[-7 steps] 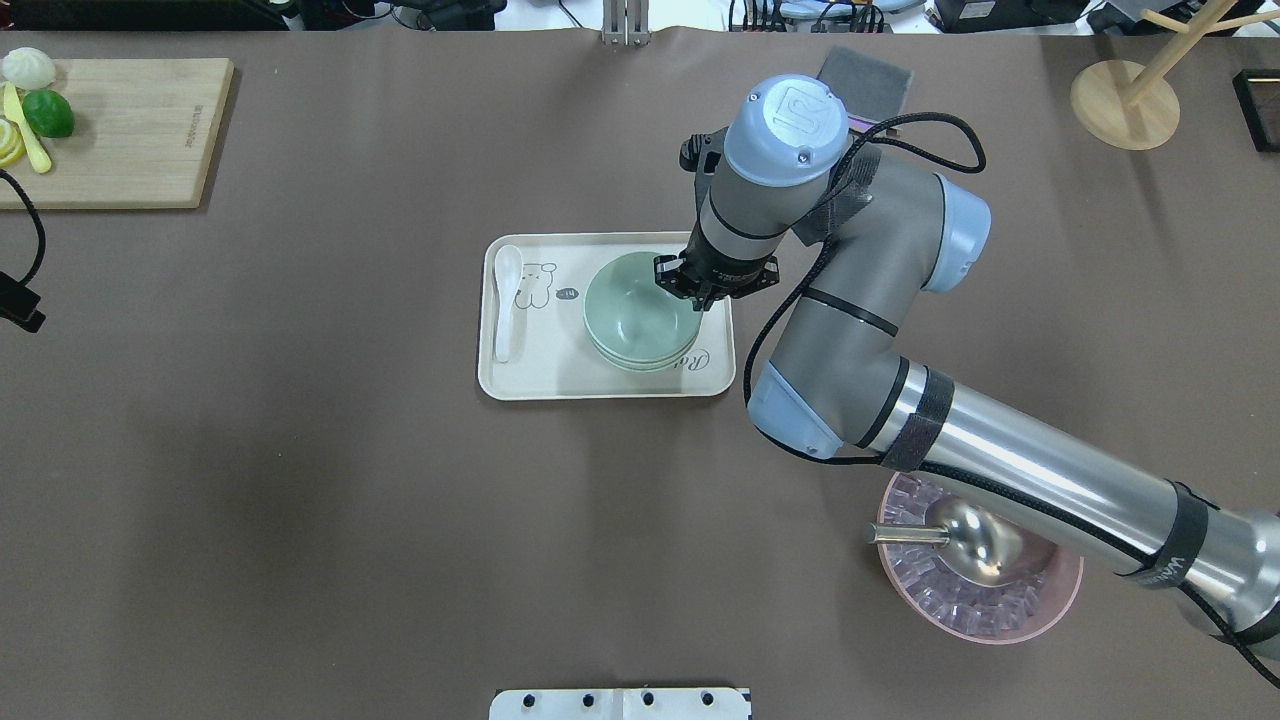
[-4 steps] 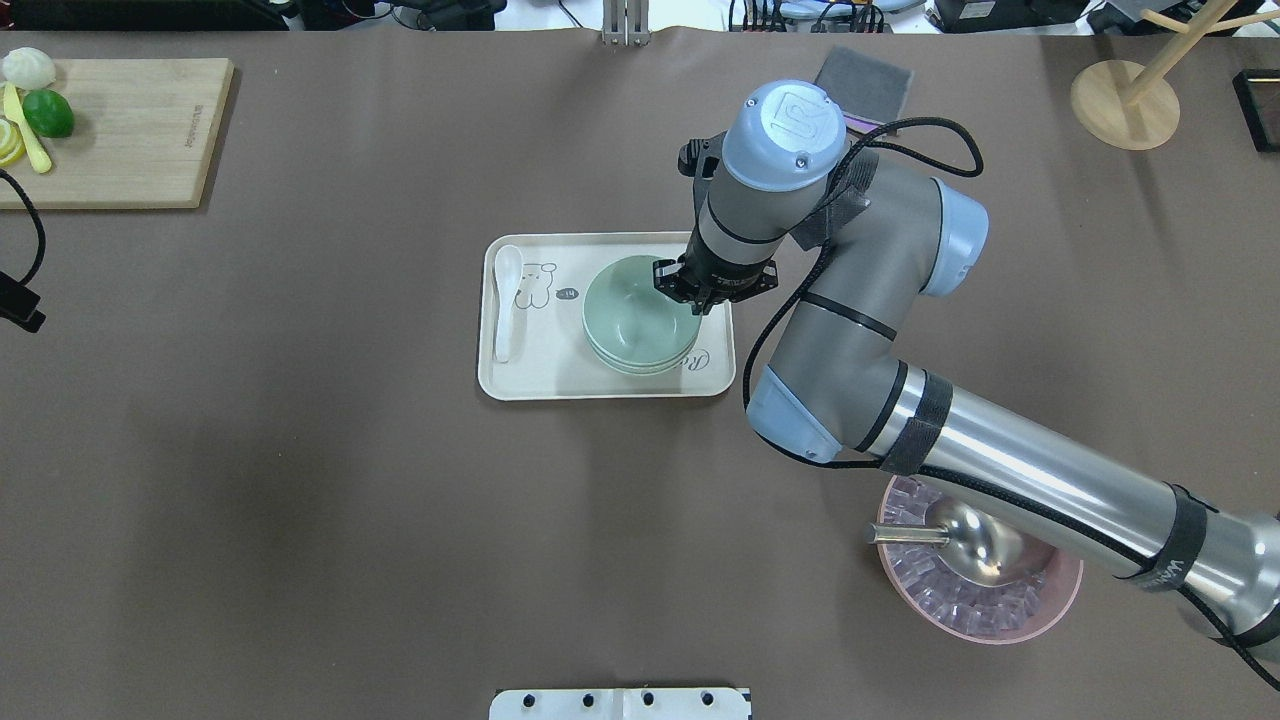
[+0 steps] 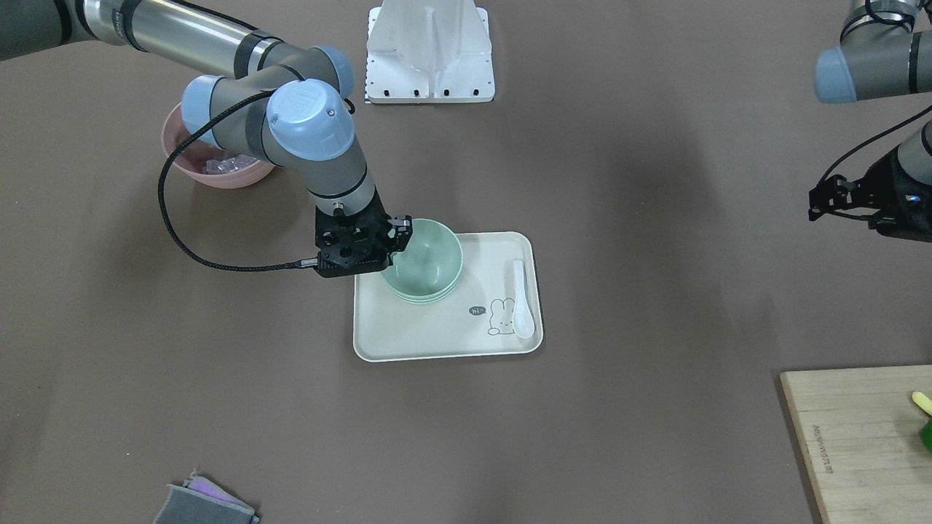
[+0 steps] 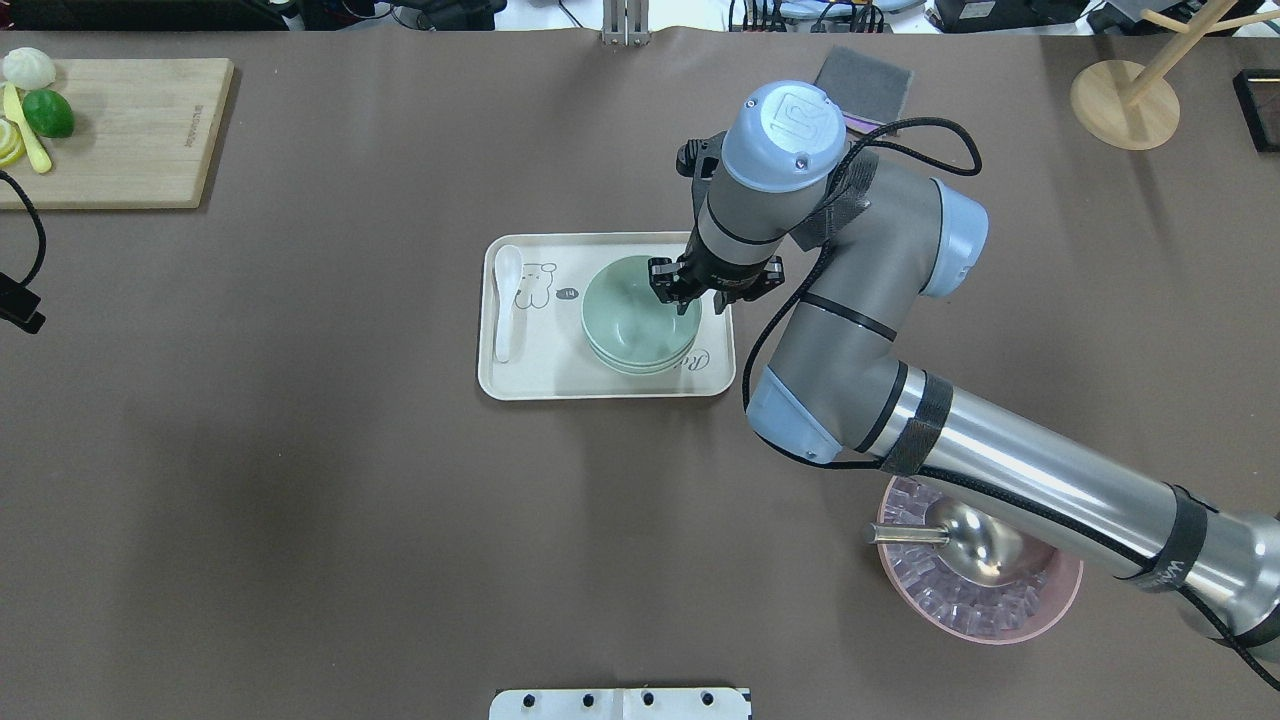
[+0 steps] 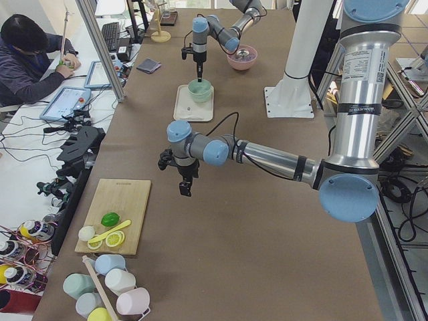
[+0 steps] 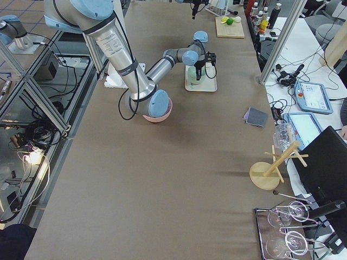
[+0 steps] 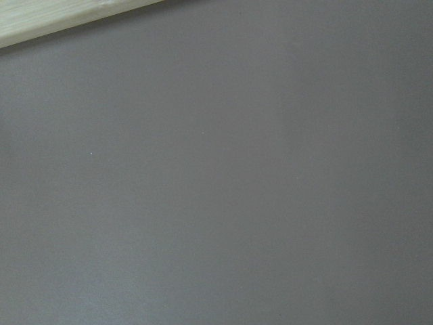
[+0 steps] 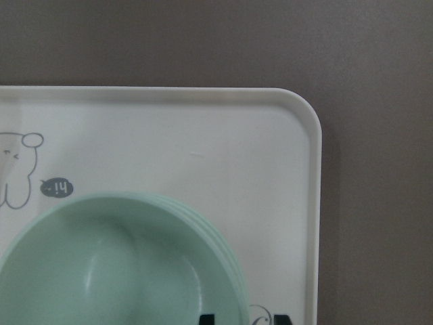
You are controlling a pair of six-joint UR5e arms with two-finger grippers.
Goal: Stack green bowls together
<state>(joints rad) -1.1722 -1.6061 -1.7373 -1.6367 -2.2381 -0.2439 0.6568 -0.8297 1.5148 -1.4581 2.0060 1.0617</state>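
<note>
On the counter [image 4: 300, 500], centre: a cream tray [image 4: 540, 372] with a rabbit drawing lies flat.
Green bowls [image 4: 636, 322]: nested one inside another, upright, on the half of the tray nearer the right arm; three stepped rims show in the right wrist view.
Spoon [image 4: 507, 300]: white, lying on the tray along its opposite short side, apart from the bowls, with the rabbit drawing between them.
Right claw [image 4: 688, 300]: pointing down at the rim of the stack on the side nearest the tray's edge; its fingers [image 8: 207, 319] stand apart, one inside the rim and one outside; whether either touches the bowl cannot be told.
Left claw [image 5: 184, 190]: hanging above bare counter, well away from the tray, near the cutting board [image 4: 130, 130]; whether its fingers are apart or together cannot be told.
Left wrist view: only counter surface and a strip of the board's edge.
Pink bowl [image 4: 1000, 628]: on the robot's right, partly under the right arm, holding ice and a metal scoop [image 4: 968, 540].
Cutting board contents: a lime [image 4: 48, 113] and lemon slices at its far end.
Far edge: a grey cloth [image 4: 872, 80] and a wooden stand [image 4: 1125, 105].
</note>
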